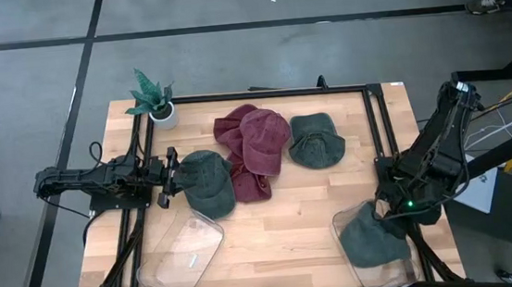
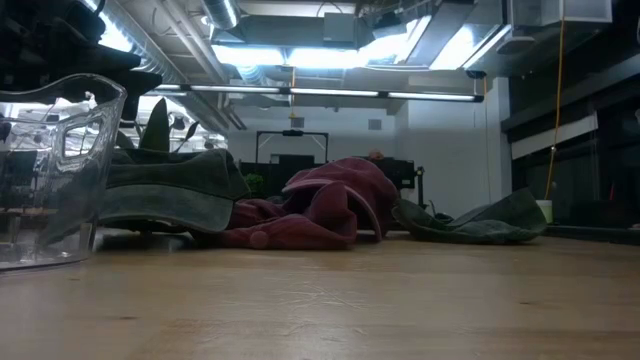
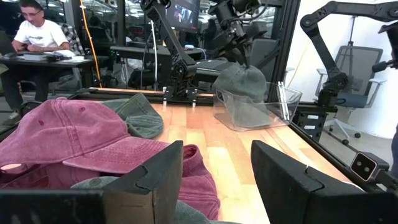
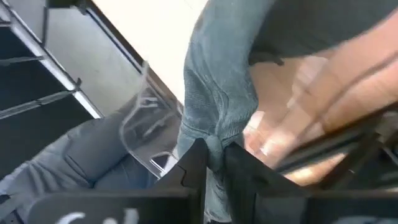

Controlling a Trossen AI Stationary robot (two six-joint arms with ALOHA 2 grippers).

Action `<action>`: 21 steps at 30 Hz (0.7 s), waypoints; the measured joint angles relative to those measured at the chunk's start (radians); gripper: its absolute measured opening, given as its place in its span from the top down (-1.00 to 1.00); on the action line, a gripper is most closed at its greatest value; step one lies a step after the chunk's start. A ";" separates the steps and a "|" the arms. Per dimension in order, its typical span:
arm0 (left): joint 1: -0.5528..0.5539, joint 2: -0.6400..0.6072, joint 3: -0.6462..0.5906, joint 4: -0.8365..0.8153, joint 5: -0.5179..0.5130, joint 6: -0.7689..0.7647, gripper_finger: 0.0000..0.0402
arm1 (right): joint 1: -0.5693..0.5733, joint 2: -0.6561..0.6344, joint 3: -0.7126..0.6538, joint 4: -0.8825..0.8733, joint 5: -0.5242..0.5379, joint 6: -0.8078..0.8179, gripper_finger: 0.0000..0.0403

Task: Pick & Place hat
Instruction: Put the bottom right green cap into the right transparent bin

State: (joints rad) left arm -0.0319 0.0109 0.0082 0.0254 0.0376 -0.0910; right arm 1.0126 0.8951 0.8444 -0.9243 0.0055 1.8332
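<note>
We see the right end effector (image 4: 214,165) at lower right of the high view, clenched on a fold of a dark green fabric cap (image 1: 376,235), holding it over the clear plastic bin (image 1: 393,275) there; we judge this is the drop-off, the cap hanging so it falls inside. The left end effector (image 1: 168,177) sits at mid left with its fingers spread and nothing between them, well above a second dark green cap (image 1: 208,180), probably lined up for the next pick. The empty clear plastic tub (image 1: 180,252) at lower left likely waits for it. Two maroon caps (image 1: 256,148) and another green cap (image 1: 316,141) lie mid-counter (image 1: 282,229), not yet sorted.
</note>
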 joint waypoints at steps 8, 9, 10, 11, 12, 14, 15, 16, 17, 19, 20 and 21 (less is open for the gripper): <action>0.000 0.000 0.000 0.000 0.000 0.000 0.08 | -0.001 0.000 0.000 -0.091 -0.058 -0.023 0.62; 0.000 0.000 0.000 0.000 0.000 0.000 0.08 | -0.002 0.000 0.000 -0.095 -0.063 -0.038 0.60; 0.000 0.000 0.000 0.000 0.000 0.000 0.08 | -0.002 0.000 0.000 -0.097 -0.067 -0.052 0.57; 0.000 0.000 0.000 0.000 0.000 0.000 0.08 | -0.003 0.000 0.000 -0.098 -0.074 -0.064 0.53; 0.000 0.000 0.000 0.000 0.000 0.000 0.08 | -0.005 0.000 0.000 -0.099 -0.078 -0.073 0.49; 0.000 0.000 0.000 0.000 0.000 0.000 0.08 | -0.014 0.000 0.000 -0.099 -0.079 -0.091 0.39; 0.000 0.000 0.000 0.000 0.000 0.000 0.08 | -0.017 0.000 0.000 -0.099 -0.079 -0.101 0.34; 0.000 0.000 0.000 0.000 0.000 0.000 0.08 | -0.021 0.000 0.000 -0.099 -0.079 -0.119 0.29; 0.000 0.000 0.000 0.000 0.000 0.000 0.08 | -0.024 0.000 0.000 -0.099 -0.080 -0.133 0.24; 0.000 0.000 0.000 0.000 0.000 0.000 0.08 | -0.030 0.000 0.000 -0.099 -0.081 -0.158 0.14; 0.000 0.000 0.000 0.000 0.000 0.000 0.08 | -0.033 -0.001 0.000 -0.099 -0.080 -0.176 0.10; 0.000 0.000 0.000 0.000 0.000 0.000 0.08 | -0.035 -0.004 0.000 -0.099 -0.081 -0.190 0.06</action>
State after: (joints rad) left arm -0.0322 0.0109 0.0080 0.0255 0.0377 -0.0910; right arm 0.9773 0.8916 0.8444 -1.0233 -0.0750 1.6434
